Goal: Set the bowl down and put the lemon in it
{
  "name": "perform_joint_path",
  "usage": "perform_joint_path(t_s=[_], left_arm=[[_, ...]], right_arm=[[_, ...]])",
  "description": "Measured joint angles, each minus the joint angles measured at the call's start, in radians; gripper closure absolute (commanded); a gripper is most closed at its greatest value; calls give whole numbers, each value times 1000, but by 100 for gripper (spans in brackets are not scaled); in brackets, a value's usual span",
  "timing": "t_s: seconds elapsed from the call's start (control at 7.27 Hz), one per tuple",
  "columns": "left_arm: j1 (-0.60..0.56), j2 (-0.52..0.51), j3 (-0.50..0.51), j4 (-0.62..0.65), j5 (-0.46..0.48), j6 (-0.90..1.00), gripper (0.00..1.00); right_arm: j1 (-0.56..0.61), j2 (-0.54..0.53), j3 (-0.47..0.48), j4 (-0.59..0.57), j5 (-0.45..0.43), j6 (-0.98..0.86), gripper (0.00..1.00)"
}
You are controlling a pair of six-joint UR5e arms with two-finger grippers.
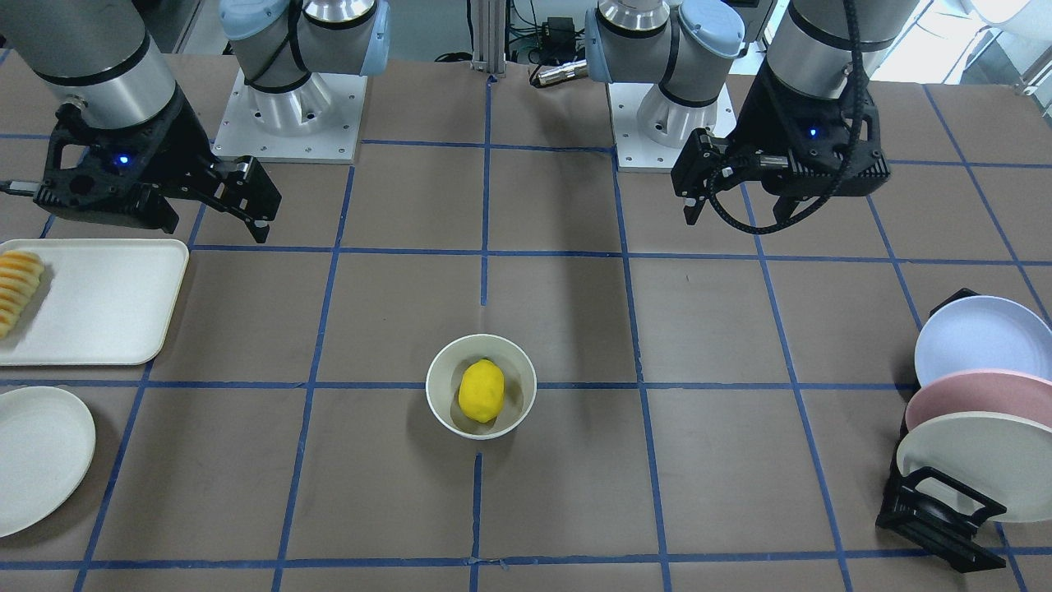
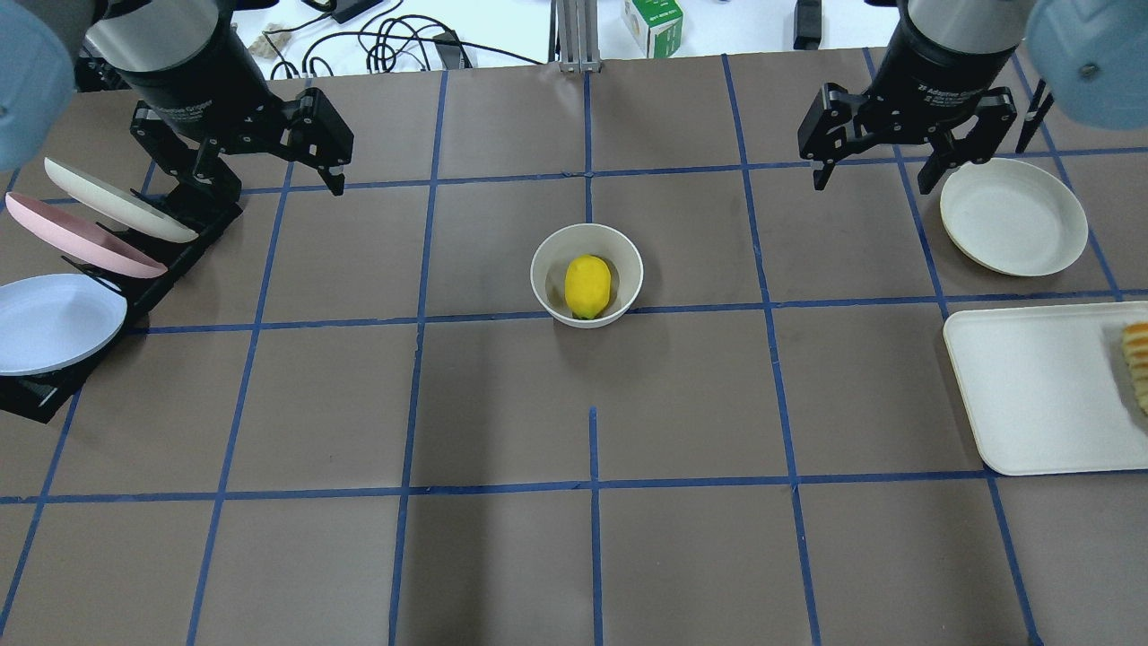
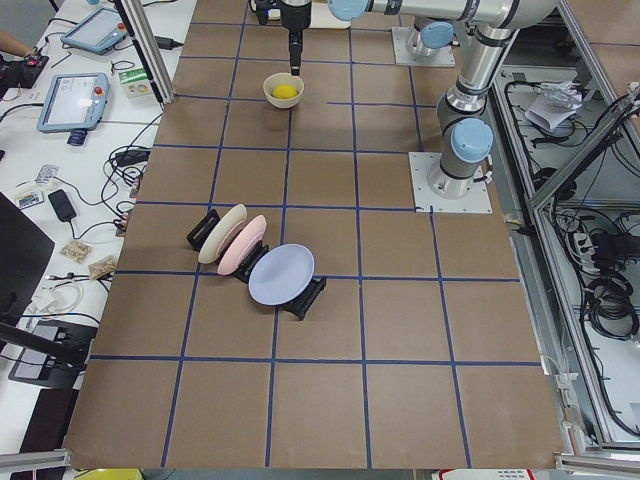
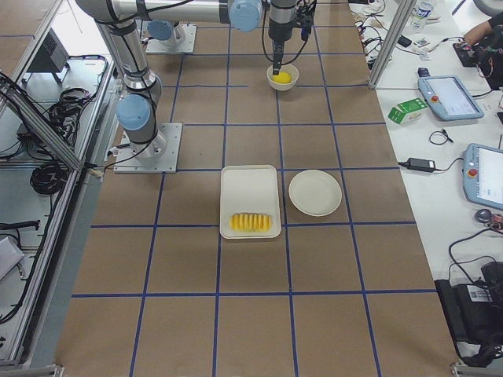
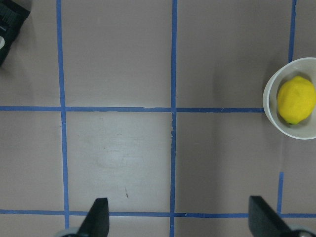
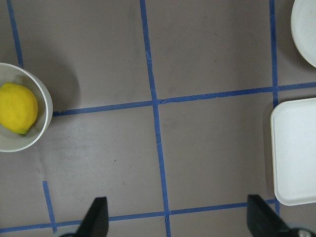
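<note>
The cream-white bowl point(image 1: 438, 370) stands upright at the table's middle with the yellow lemon point(image 1: 482, 391) lying inside it. Both show in the overhead view, bowl point(image 2: 543, 269) and lemon point(image 2: 587, 285). My left gripper point(image 2: 269, 184) hangs open and empty above the table, well off to the bowl's left. My right gripper point(image 2: 874, 179) is open and empty, well off to the bowl's right. The left wrist view shows the bowl point(image 5: 270, 106) and lemon point(image 5: 296, 99) at its right edge. The right wrist view shows the bowl point(image 6: 43, 98) and lemon point(image 6: 17, 107) at its left edge.
A dish rack point(image 2: 179, 238) holding three plates, cream, pink and pale blue, stands at the overhead view's left. A flat cream plate point(image 2: 1013, 215) and a white tray point(image 2: 1031, 386) with sliced yellow-orange food point(image 2: 1137, 363) lie at its right.
</note>
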Motion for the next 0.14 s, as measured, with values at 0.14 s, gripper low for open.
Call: perform_joint_path(t_s=[0.14], left_arm=[[0, 0, 0, 0, 0, 0, 0]], right_arm=[[6, 0, 0, 1, -3, -1, 0]])
